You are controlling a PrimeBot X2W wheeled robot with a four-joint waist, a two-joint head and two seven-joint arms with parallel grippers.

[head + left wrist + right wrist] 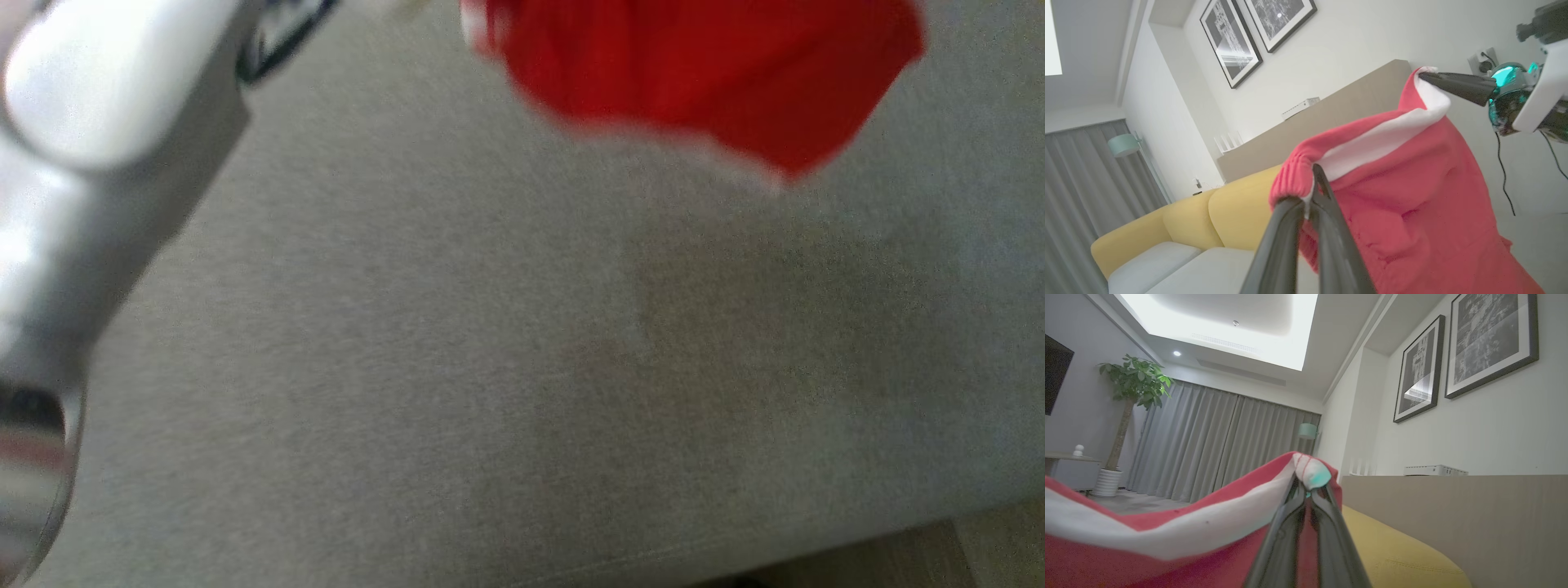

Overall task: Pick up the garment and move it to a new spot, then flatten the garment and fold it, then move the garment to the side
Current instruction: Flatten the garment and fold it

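Observation:
The garment point(710, 73) is red with a white band, and it hangs in the air above the grey cushion point(457, 367) at the top of the head view. My left gripper point(1311, 192) is shut on its gathered red waistband, with the garment point(1412, 196) draping down to the right. At the far corner of the white band, the right gripper point(1427, 76) pinches the cloth in the left wrist view. My right gripper point(1308, 486) is shut on that corner, and the garment point(1167, 531) sags away to the left.
A pale forearm point(90, 163) crosses the left of the head view. A yellow sofa back point(1208, 212) and a beige ledge point(1339, 114) stand behind. Framed pictures point(1490, 339) hang on the wall. Wood floor point(939, 555) shows past the cushion's near edge.

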